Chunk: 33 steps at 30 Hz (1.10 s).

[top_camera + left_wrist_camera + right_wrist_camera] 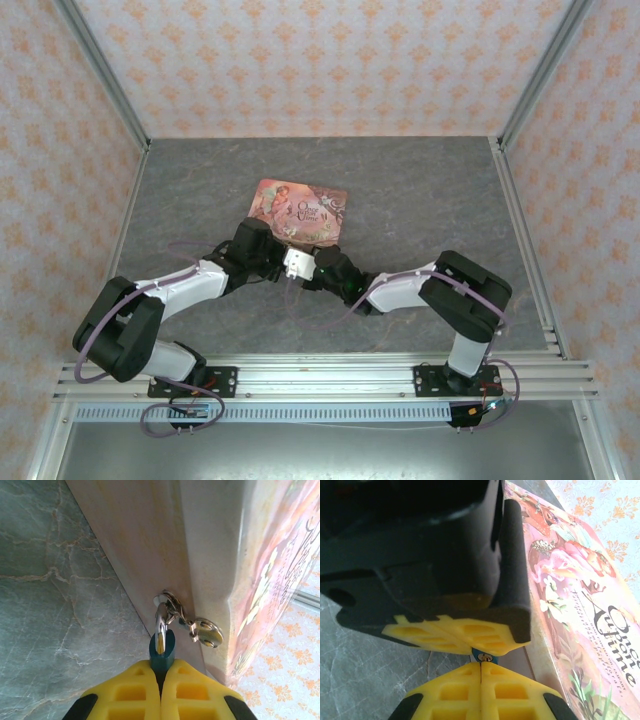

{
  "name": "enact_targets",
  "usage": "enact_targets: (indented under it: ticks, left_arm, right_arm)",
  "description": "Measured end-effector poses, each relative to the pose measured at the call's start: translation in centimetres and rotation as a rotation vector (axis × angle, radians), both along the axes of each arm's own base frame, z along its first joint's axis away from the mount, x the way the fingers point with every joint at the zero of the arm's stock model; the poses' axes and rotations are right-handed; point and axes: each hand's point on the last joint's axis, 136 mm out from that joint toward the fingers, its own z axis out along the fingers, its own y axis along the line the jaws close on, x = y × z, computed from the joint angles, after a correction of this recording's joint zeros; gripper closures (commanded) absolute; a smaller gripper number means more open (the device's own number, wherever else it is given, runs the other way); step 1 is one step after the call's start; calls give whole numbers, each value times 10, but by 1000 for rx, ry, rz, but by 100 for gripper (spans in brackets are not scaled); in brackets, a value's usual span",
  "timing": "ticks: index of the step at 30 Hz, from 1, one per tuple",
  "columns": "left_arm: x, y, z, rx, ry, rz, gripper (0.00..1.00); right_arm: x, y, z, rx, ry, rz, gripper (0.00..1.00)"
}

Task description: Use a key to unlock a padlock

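Observation:
The teal-blue padlock [162,652] is pinched between the yellow fingers of my left gripper [161,672], which is shut on its body. Its silvery shackle [160,622] hooks into a ring on the side of the pink tin [150,545]. A small silvery latch plate sits on the tin beside the padlock. In the right wrist view my right gripper [481,664] is shut, its tips pressed up to the padlock's keyhole end [483,655], just under the left gripper's fingers [450,635]. Whether a key sits between the right fingers is hidden. From above, both grippers meet [308,265] at the tin's near edge.
The pink illustrated tin [300,208] lies mid-table on the grey marbled surface [420,190], tilted slightly. Papered walls and metal frame rails [530,240] close in the table on three sides. Both arms reach inward from the near rail.

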Motion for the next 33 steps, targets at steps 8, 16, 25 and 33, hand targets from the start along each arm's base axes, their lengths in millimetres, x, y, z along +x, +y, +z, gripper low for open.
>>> enact_targets:
  ticks: [8,16,25,33]
  left_arm:
    - [2,4,-1,16,-5,19,100]
    - [3,3,2,12,-14,18,100]
    - [3,3,3,11,-17,19,100]
    - [2,5,1,59,-46,-20,71]
  right_arm:
    - [4,3,-1,46,45,-27,100]
    - [5,0,4,235,259,-101,100]
    - [6,-1,5,417,463,-208,100]
    - [2,1,3,491,569,-251,100]
